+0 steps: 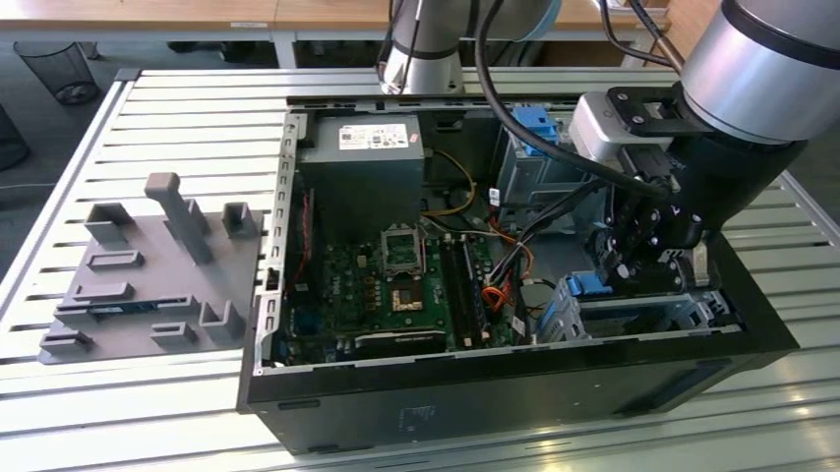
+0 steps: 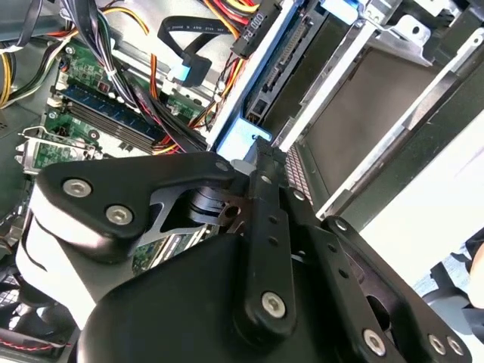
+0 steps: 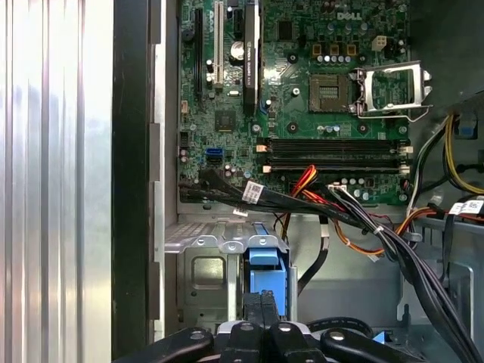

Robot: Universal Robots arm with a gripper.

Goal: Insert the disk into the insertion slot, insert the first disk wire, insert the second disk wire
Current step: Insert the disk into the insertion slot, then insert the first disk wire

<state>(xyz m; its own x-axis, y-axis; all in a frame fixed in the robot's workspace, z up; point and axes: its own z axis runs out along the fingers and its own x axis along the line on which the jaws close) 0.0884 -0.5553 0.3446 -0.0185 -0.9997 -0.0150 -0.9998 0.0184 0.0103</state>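
The pincer [image 1: 632,280] sits at the top of the open computer case [image 1: 499,403], at the corner farthest from the power supply [image 1: 361,167]. In both wrist views its two dark fingers [image 3: 253,318] are drawn together with no gap between them. Their tips [image 2: 255,147] are up against the blue edge of the disk [image 2: 281,64]. From here I cannot tell whether they pinch the blue plastic or only press on it.

The disk stands on edge right at the fingertips, inside the insertion slot [image 3: 198,266]. Its blue carrier [image 3: 266,271] shows between the perforated silver walls. In the second wrist view its connector edge faces out, uncovered.

Just past the tips a flat black cable [image 2: 189,66] and a black plug [image 2: 251,32] on coloured wires lie loose, near the disk but not joined to it. A thick bundle of black cables [image 3: 302,200] and an orange cable [image 3: 363,243] cross just beyond the slot.

Beyond those lies the green motherboard [image 3: 302,91]. Behind the pincer stands the taller grey cage [image 1: 532,172] with its blue tab [image 1: 541,126].

Well away, on the exterior view's left, a grey fixture tray [image 1: 145,275] rests on the slatted table [image 1: 171,118].
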